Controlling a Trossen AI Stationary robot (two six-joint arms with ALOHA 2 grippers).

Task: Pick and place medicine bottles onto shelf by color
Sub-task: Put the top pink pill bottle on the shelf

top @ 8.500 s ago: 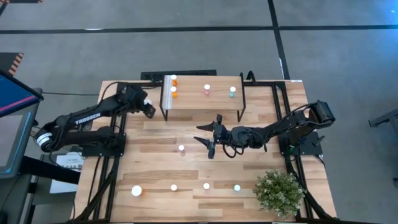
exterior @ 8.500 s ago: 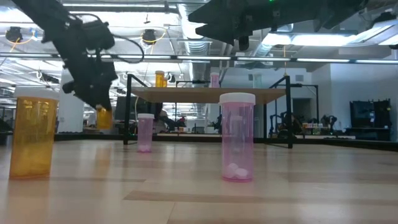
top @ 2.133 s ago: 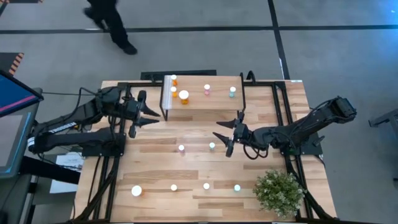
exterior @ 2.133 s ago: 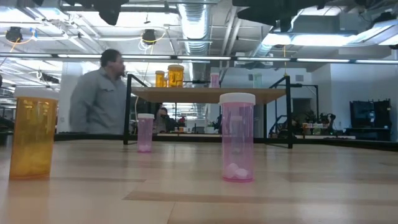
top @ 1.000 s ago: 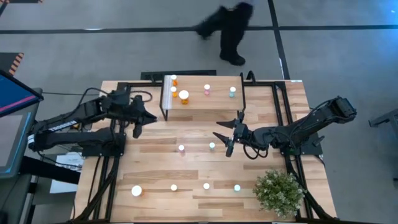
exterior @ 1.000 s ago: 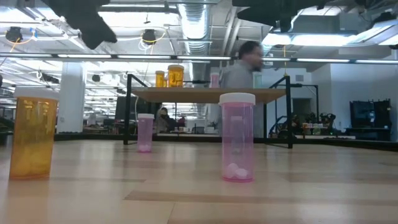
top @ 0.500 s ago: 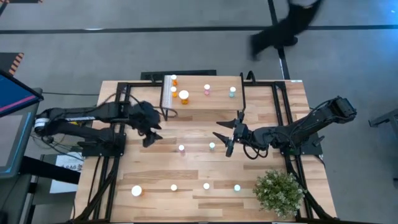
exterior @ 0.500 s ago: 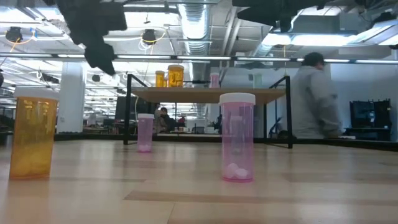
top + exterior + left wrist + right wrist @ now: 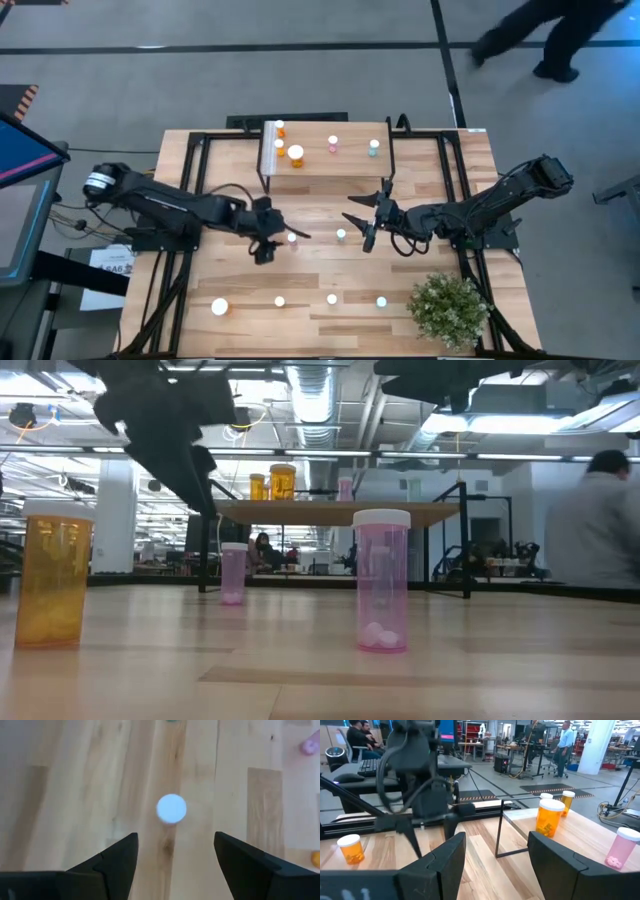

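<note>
The left gripper [image 9: 277, 240] hung with its jaws spread and empty over a pink bottle [image 9: 292, 239] at the table's centre, roughly six o'clock from the shelf [image 9: 350, 160]. Next it probably had to descend and clamp. The right gripper [image 9: 366, 218], released, waited at three o'clock.

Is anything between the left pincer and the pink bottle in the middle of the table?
Nothing visible. The left pincer, open, hangs just over the pink bottle, whose white cap shows between its fingers in the left wrist view, with only bare table around it.
</note>
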